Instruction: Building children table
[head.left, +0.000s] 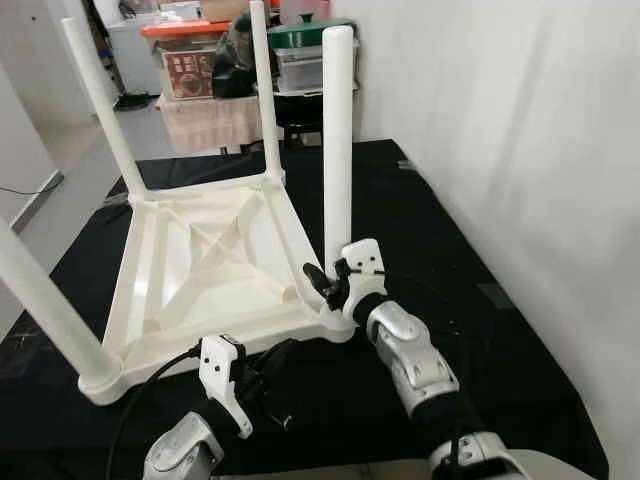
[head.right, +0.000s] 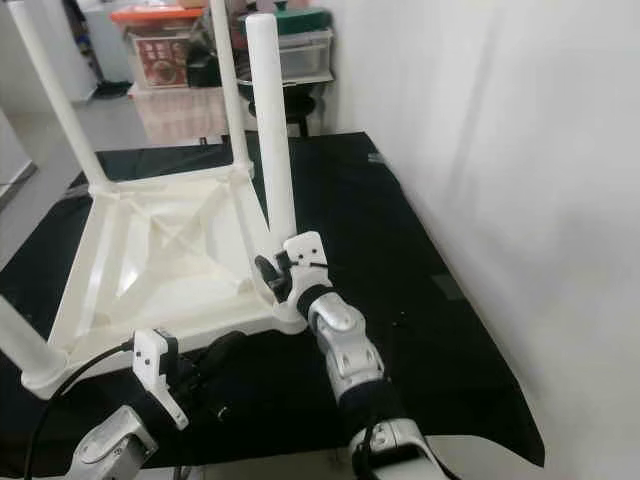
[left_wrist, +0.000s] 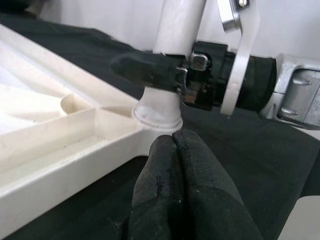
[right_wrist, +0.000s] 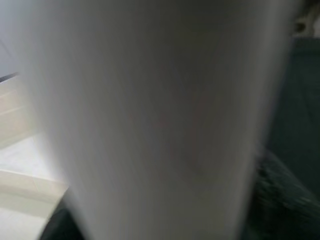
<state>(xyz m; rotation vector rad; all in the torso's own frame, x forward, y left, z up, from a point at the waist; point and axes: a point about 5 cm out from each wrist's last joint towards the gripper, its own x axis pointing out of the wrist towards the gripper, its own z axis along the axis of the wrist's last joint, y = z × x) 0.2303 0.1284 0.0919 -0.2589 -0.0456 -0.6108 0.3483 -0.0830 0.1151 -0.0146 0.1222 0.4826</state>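
Right pincer (head.left: 318, 283): we find it clenched around the base of the near-right leg (head.left: 337, 140), just above the corner socket of the upturned tabletop (head.left: 200, 265).
Left pincer (left_wrist: 175, 170): fingers pressed together on nothing, hovering near the same corner, just in front of the tabletop's near edge.
Task item location: the white tabletop lies underside up on the black sheet (head.left: 500, 350); legs stand at all four corners.
Risk 1: we judge the near-right leg may be only partly seated; side load from the right pincer could tilt it or pop it out of the socket.
Risk 2: pushing down off-axis could slide or tip the light tabletop, since the left pincer does not brace it.
Risk 3: releasing too early could let the leg topple toward the right wall (head.left: 520, 120).
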